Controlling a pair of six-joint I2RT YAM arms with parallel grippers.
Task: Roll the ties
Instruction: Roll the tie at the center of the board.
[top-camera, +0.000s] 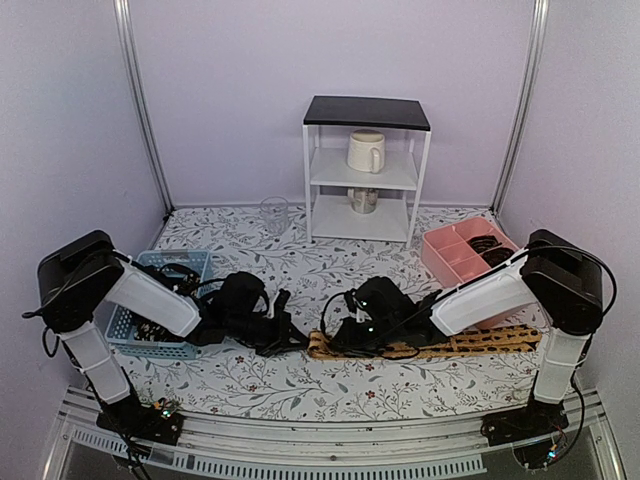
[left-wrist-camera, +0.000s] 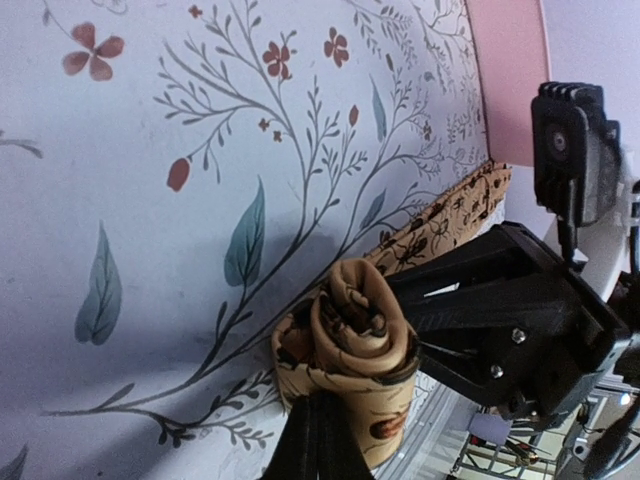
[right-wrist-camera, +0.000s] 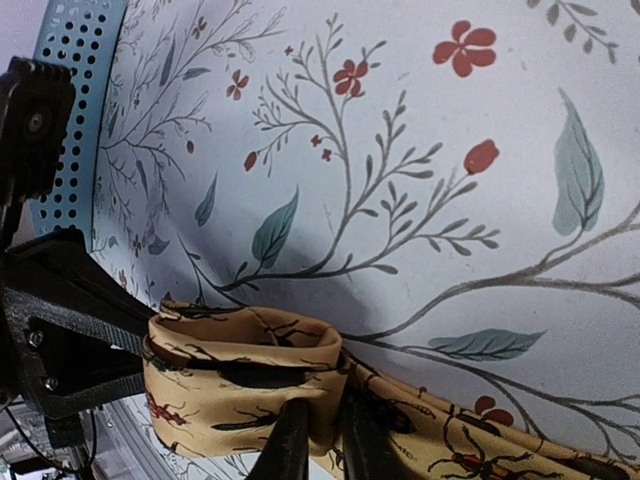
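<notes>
The tan-orange tie (top-camera: 470, 342) with a dark pattern lies along the table's front, and its left end is wound into a small roll (left-wrist-camera: 350, 330). My left gripper (top-camera: 290, 335) is shut on the roll's near side in the left wrist view (left-wrist-camera: 318, 410). My right gripper (top-camera: 335, 338) is part open around the tie right where the roll meets the flat strip (right-wrist-camera: 323, 415). The roll (right-wrist-camera: 240, 375) stands on its edge on the cloth. The two grippers face each other, almost touching. Dark fabric (top-camera: 150, 335), perhaps black ties, lies in the blue basket.
The blue mesh basket (top-camera: 128, 300) stands at the left, next to my left arm. The pink divided tray (top-camera: 450, 255) at the right holds a dark coil. A white shelf (top-camera: 365, 170) with a mug stands at the back, with a clear glass (top-camera: 274, 213) beside it.
</notes>
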